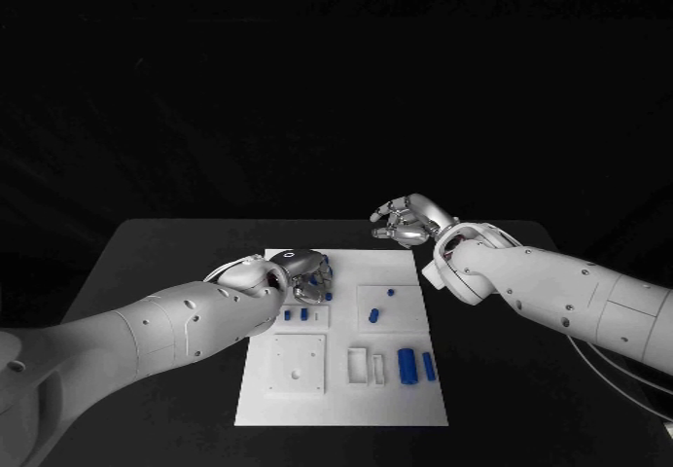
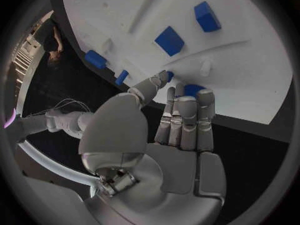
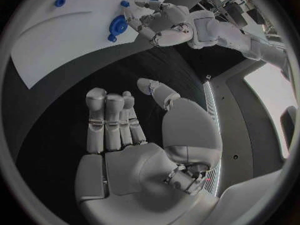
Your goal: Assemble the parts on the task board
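Note:
The white task board [image 1: 348, 399] lies in the middle of the black table, with several small blue parts on it. My left hand [image 1: 298, 269] hovers low over the board's far left corner, fingers stretched out and thumb apart. Its fingertips [image 2: 187, 102] reach a blue part [image 2: 192, 90] lying on the board [image 2: 250, 60]; the same round part [image 3: 117, 24] shows by the left hand [image 3: 164, 22] in the right wrist view. My right hand [image 1: 407, 222] hangs over the table just beyond the board's far edge, open and empty [image 3: 134, 150].
Two long blue parts [image 1: 407, 363] lie at the board's near right beside white slotted blocks [image 1: 368, 364]. More blue pieces [image 1: 374, 314] lie mid-board, and two blue blocks [image 2: 169, 40] lie past the left fingertips. Bare black table surrounds the board.

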{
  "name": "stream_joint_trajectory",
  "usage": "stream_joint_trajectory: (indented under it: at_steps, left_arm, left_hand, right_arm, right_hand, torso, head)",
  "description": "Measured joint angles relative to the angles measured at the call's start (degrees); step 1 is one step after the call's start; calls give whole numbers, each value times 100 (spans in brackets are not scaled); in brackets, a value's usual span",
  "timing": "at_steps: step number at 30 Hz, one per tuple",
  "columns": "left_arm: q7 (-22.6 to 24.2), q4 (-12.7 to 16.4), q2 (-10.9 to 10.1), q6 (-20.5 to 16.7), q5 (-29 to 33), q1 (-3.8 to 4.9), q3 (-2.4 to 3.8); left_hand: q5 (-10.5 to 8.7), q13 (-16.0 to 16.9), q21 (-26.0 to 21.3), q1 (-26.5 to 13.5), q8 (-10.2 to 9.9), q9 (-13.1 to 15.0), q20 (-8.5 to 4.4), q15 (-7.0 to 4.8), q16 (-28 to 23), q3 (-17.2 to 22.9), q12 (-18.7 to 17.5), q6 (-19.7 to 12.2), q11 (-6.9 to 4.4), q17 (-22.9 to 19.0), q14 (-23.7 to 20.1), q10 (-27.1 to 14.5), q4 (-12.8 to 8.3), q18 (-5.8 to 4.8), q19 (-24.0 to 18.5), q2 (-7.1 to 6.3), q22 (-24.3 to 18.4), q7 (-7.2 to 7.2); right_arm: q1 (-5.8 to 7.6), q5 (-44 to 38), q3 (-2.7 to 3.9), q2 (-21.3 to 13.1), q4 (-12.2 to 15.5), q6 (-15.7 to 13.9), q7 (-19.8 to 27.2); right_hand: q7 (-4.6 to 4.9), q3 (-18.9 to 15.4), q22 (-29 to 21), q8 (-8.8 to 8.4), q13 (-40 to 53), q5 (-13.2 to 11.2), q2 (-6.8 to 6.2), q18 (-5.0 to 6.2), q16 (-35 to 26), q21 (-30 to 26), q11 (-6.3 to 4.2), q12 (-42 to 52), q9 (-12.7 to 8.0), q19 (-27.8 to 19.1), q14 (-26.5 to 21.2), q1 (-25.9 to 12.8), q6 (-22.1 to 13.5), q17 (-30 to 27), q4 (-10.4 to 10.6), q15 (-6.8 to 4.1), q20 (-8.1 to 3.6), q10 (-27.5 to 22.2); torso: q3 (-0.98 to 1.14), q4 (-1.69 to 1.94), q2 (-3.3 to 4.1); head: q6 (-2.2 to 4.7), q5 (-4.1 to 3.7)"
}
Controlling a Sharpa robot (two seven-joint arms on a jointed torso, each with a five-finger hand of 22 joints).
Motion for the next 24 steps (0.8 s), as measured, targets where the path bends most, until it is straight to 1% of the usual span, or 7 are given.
stream_joint_trajectory:
  at_steps: [5, 9, 13, 15, 18, 20, 24]
  left_arm:
    - [0, -63, 54, 7, 12, -7, 2]
    - [-2, -87, 97, 16, 17, -36, 2]
    - [-4, -107, 129, 35, 17, -63, 0]
    - [-5, -114, 135, 48, 17, -66, 0]
    - [-9, -130, 142, 76, 15, -67, -1]
    - [-12, -136, 144, 96, 10, -67, -2]
    - [-19, -145, 147, 126, 3, -67, -3]
  left_hand:
    - [-44, -5, 0, -24, 0, -12, 1, 0, 0, -5, -27, 0, 28, 5, 0, 28, 5, 0, 0, 24, 8, 0]
    - [-65, -5, 0, -26, 0, -17, 1, 0, 23, -5, -27, 0, 27, 8, 0, 29, 5, 0, 0, 26, 13, 0]
    - [-90, -5, 23, -26, 0, -25, 20, -1, 46, -5, -27, 0, 12, 18, 1, 81, 5, 1, 19, 26, 20, 0]
    - [-90, -5, 22, -26, 0, -28, 19, -9, 49, -5, -27, 0, 17, 18, 9, 86, 5, 1, 20, 26, 22, 0]
    - [-90, -5, 43, -50, 0, -29, 0, -23, 72, -5, -27, 4, -11, 25, 23, 117, 5, 1, 43, 50, 29, -4]
    - [-90, -5, 45, -39, 30, -34, -2, -23, 72, -5, -27, 37, -4, 25, 23, 151, 5, 1, 63, 61, 33, -29]
    - [-113, 3, 45, -27, 68, -42, -5, -43, 111, -5, -27, 93, -24, 32, 43, 212, 5, 1, 79, 73, 40, -30]
  right_arm:
    - [5, -10, 0, 3, 16, 0, 0]
    - [11, -17, 0, 3, 19, 0, 0]
    - [18, -17, 0, 3, 22, 0, 0]
    - [20, -17, 0, 3, 23, 0, 0]
    - [24, -17, 0, 3, 24, -1, -1]
    - [26, -17, 0, 2, 25, -1, -1]
    - [29, -17, 0, 1, 27, -1, -2]
  right_hand:
    - [-2, 0, 0, 0, -2, 0, 0, 0, 0, 0, 0, 0, 0, 0, 0, 0, 1, 0, 0, 0, 0, 0]
    - [-4, 0, 0, 0, -2, 0, 0, 0, 0, 0, 0, 0, 0, 0, 0, 0, 2, 3, 0, 0, 0, 0]
    - [-5, 0, 0, 0, -2, 0, 0, 0, 0, 0, 0, 0, 0, 0, 0, 0, 3, 5, 0, 0, 0, 0]
    - [-6, 0, 0, 0, -2, 0, 0, 0, 0, 0, 0, 0, 0, 0, 0, 0, 3, 5, 0, 0, 0, 0]
    - [-6, 0, -1, 0, -7, 0, 0, 0, 0, 0, 0, 0, 0, 0, 0, 0, 4, 5, 0, 0, 0, 0]
    - [-7, 0, 0, 0, -7, 0, 0, 0, 0, 0, 0, 0, 0, 0, 0, 0, 4, 4, 0, 0, 0, 0]
    - [-8, 0, 0, 0, -7, 0, 0, 0, 0, 0, 0, 0, 0, 0, 0, 0, 4, 4, 0, 0, 0, 0]
  torso:
    - [1, -9, 3]
    - [2, -12, 7]
    - [3, -10, 7]
    - [4, -9, 5]
    - [5, -7, 3]
    - [5, -5, 0]
    - [5, -2, -4]
  head:
    - [5, -3]
    - [-1, -13]
    - [-14, -27]
    - [-18, -35]
    - [-26, -45]
    - [-32, -48]
    - [-35, -55]
